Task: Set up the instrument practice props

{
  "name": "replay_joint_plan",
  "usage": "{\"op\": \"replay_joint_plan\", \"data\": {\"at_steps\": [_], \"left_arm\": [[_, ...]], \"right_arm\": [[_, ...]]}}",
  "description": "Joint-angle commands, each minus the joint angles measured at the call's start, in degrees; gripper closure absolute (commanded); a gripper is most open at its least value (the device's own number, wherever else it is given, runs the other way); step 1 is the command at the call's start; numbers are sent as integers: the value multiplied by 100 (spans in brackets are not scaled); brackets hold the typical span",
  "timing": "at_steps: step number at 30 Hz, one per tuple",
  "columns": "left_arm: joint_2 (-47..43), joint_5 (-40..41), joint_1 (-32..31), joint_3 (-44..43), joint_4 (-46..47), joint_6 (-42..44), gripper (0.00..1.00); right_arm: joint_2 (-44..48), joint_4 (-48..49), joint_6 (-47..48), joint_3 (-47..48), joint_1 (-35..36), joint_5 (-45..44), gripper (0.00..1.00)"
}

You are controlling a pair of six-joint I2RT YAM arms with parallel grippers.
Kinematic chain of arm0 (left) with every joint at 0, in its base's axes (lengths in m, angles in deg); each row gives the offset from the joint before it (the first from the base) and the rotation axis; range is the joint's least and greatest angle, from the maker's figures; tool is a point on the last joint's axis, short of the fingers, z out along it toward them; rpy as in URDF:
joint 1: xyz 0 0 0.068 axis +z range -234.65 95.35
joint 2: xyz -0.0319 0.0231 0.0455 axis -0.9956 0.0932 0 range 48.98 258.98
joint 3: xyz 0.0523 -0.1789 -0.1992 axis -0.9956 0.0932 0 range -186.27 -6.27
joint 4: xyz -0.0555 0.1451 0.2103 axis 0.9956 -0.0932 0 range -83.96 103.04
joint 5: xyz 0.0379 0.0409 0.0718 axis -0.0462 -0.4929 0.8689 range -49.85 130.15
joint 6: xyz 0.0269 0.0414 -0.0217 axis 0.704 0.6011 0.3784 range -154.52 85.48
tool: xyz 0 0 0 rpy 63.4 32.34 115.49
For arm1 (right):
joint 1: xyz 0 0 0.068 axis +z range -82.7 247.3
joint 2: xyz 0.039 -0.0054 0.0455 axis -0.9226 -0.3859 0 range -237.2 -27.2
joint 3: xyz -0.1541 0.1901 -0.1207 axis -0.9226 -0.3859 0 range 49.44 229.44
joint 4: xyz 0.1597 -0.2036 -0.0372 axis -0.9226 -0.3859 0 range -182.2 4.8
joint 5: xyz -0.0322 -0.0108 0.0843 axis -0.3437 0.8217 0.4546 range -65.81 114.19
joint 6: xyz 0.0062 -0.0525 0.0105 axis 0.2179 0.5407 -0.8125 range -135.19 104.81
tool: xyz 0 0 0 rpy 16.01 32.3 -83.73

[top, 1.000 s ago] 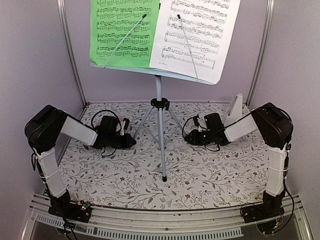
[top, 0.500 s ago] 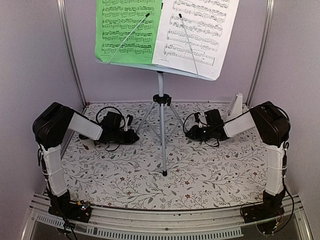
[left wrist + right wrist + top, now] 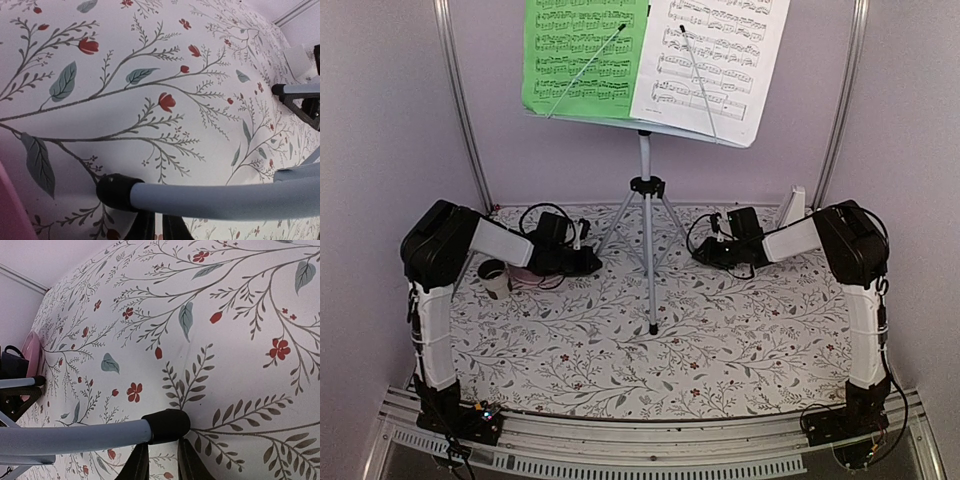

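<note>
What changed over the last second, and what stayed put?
The music stand slid toward the back wall and slightly right, carried by the left hand and right hand, each still closed on a rear tripod leg near its foot. The left arm's move uncovered a small cup. The sheets stayed on the desk; the metronome did not move.

Music stand (image 3: 648, 250) farther back and slightly right; left arm (image 3: 500, 243), right arm (image 3: 790, 240) farther out.
</note>
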Motion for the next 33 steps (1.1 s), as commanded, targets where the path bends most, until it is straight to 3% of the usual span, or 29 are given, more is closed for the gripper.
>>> {"op": "replay_joint_plan", "data": {"at_steps": [1,5,9,18,21,23,28,33], "left_arm": [[215,-122,123,-419,83,101,91],[209,-169,142,-606,30,185,90],[-164,-175,115,-399,148,274,81],[-1312,-119,12,326,326,377,50],[-1642,-112,-60,546,348,414,44],[-1940,-80,-111,768,414,403,40],[-2509,55,-208,1224,587,325,27],[-2797,145,-242,1548,744,253,22]], "right_arm": [[-201,22,26,348,-156,-143,79],[-153,30,221,447,-210,-15,76],[350,32,459,215,-217,-62,70],[2229,-236,795,-689,-216,-479,32],[2808,-447,942,-962,-245,-854,10],[3149,-546,991,-1048,-339,-1061,0],[3738,-941,1021,-883,-875,-1657,1],[3813,-1243,1125,-780,-1479,-2165,1]]}}
